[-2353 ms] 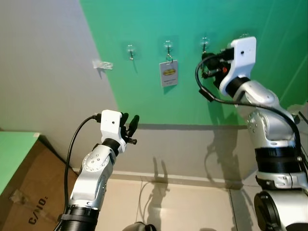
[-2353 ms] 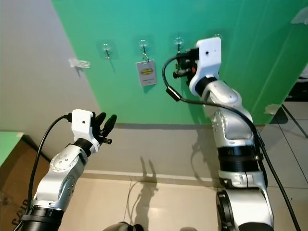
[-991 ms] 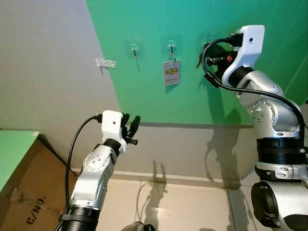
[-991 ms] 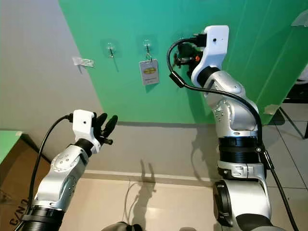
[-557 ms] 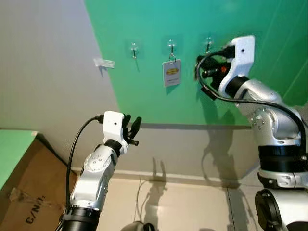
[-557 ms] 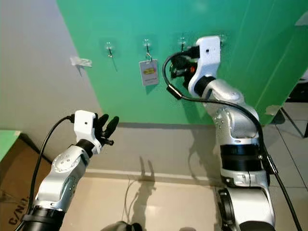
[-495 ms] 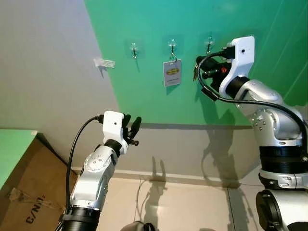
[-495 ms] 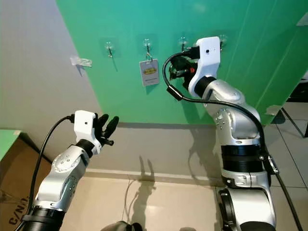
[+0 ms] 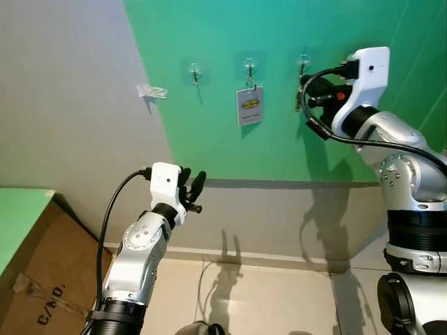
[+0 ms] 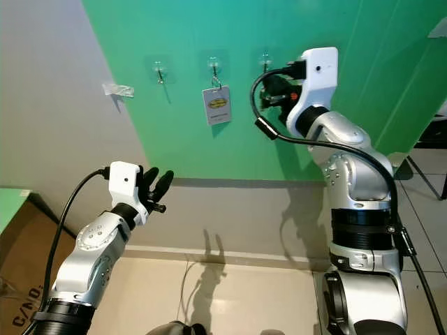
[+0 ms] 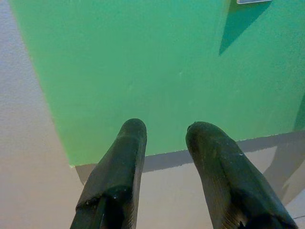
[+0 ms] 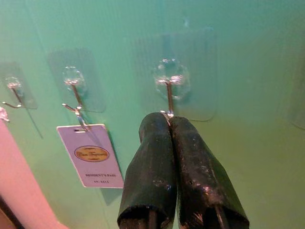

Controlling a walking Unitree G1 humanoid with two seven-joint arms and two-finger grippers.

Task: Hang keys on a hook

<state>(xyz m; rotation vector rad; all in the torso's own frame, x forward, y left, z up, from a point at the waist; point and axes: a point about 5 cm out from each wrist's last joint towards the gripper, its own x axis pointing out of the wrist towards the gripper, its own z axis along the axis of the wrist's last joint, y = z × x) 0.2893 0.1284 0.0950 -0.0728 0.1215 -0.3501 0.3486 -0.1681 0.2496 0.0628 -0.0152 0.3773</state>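
Three clear stick-on hooks sit in a row on the green wall. A white badge (image 9: 249,106) hangs from the middle hook (image 9: 248,66). My right gripper (image 9: 304,89) is raised to the right-hand hook (image 9: 302,61). In the right wrist view its fingers (image 12: 157,143) are pressed together, and the gripper's (image 12: 167,117) tips touch the lower end of that hook (image 12: 169,83). A thin dark piece of the keys (image 9: 299,105) dangles below the tips; the rest is hidden. My left gripper (image 9: 190,183) is held up low on the left, open and empty, its fingers (image 11: 126,148) facing the wall.
A cardboard box (image 9: 35,279) and a green surface (image 9: 17,216) stand at the lower left. A strip of clear tape (image 9: 151,91) sticks to the grey wall. A thin cable's shadow runs along the tiled floor below.
My right gripper has moved only slightly, staying at the right-hand hook. The left arm has stayed put.
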